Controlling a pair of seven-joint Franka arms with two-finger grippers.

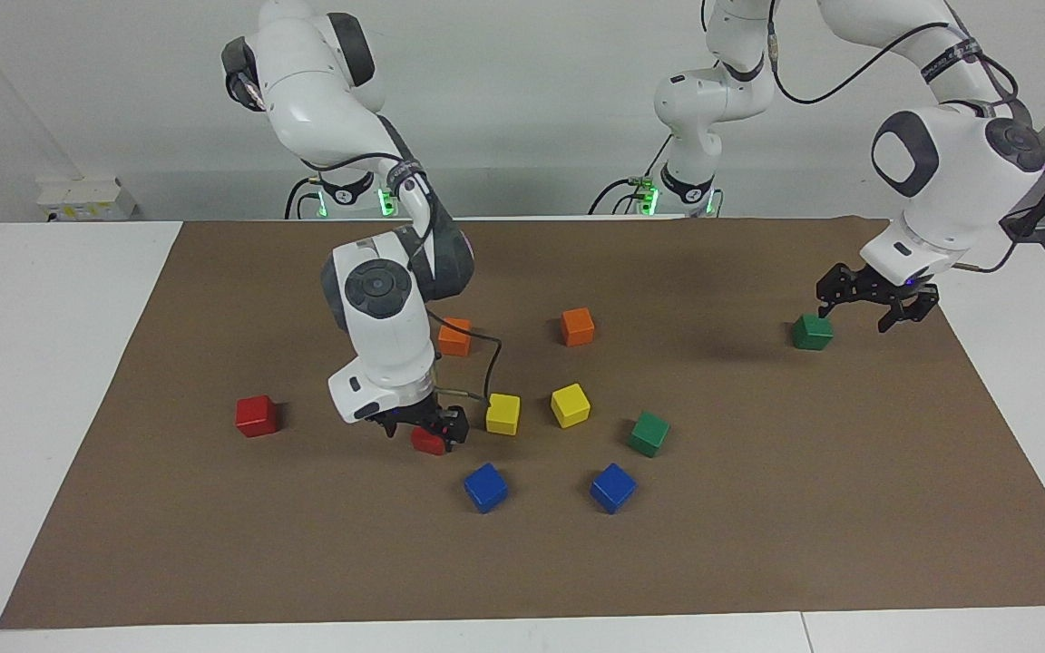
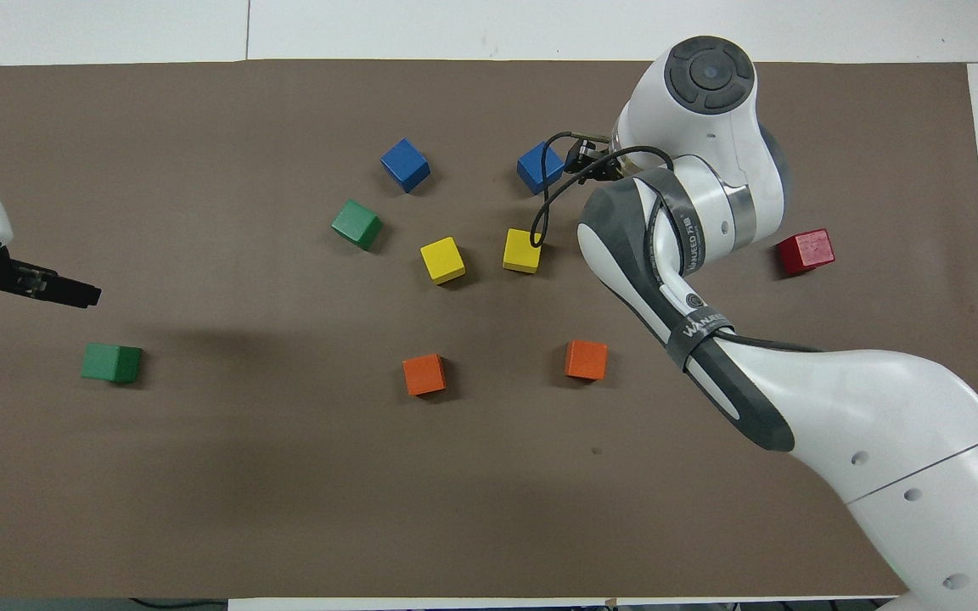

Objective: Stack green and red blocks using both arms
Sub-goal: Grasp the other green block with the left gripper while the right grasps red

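My right gripper is open above a red cube, beside a yellow cube; the overhead view hides this cube under the arm. A second red cube lies on the mat toward the right arm's end. My left gripper is open and empty, raised well over the mat beside a green cube at the left arm's end. The other green cube lies near the middle, beside a blue cube.
Two yellow cubes, two blue cubes and two orange cubes lie scattered mid-table on the brown mat. The white table shows around the mat.
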